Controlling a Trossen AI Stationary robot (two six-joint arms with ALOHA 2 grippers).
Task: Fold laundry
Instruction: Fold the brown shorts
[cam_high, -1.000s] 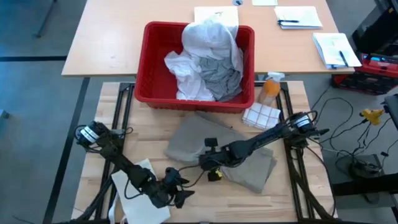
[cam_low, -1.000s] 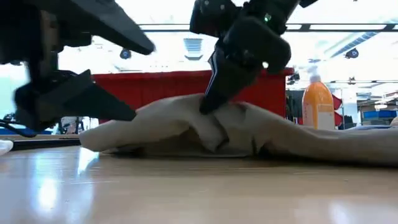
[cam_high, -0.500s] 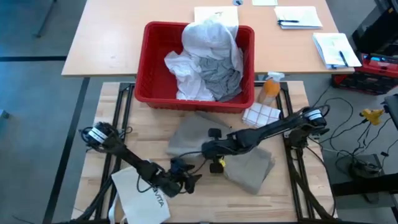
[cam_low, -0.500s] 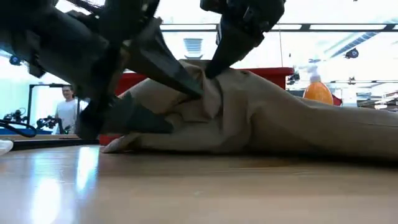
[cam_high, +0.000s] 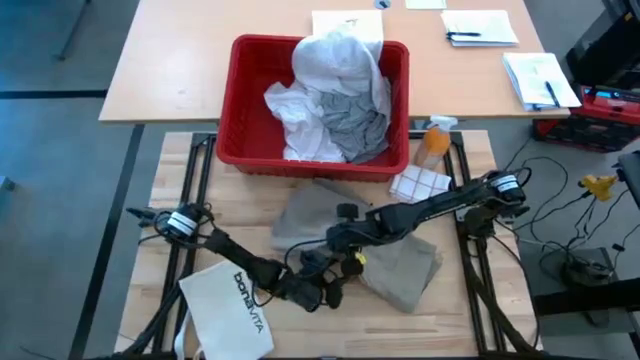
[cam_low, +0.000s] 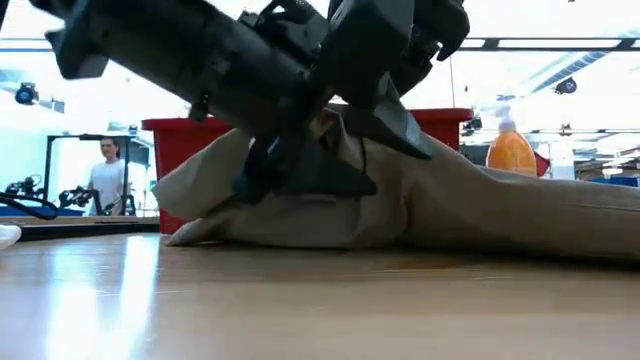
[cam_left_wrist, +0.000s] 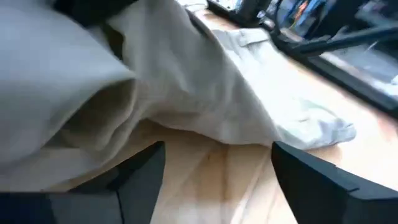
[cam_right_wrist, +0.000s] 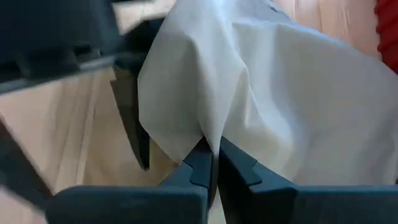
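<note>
A khaki-tan piece (cam_high: 400, 270) lies rumpled on the wooden table in front of the red basket (cam_high: 232, 110). That basket holds the white shirt (cam_high: 335, 55) and the grey T-shirt (cam_high: 358, 120). My right gripper (cam_high: 336, 243) reaches in from the right and is shut on the khaki piece's near left part. My left gripper (cam_high: 322, 290) comes from the left and stands open at the cloth's near edge (cam_left_wrist: 217, 130). Its two fingers (cam_left_wrist: 140, 171) are spread over bare wood, and I cannot tell whether they touch the cloth. My right gripper pinches a raised fold of the khaki piece (cam_right_wrist: 211, 140) between its two shut fingers (cam_right_wrist: 239, 168). The cloth drapes down from the pinch on both sides in a peak. The rest of the piece (cam_low: 520, 215) lies on the table.
A white bag printed "bonavita" (cam_high: 232, 308) lies at the near left, beside my left arm. An orange spray bottle (cam_high: 433, 142) and a checked cloth (cam_high: 418, 185) sit at the right of the basket. A person (cam_low: 105, 185) stands far behind the table.
My left gripper has swept from above the white bag toward the table's right, up to the khaki piece's near edge. My right gripper has risen and drawn slightly toward the far edge with the pinched fold. That part is now lifted into a peak; the rest stays down.
</note>
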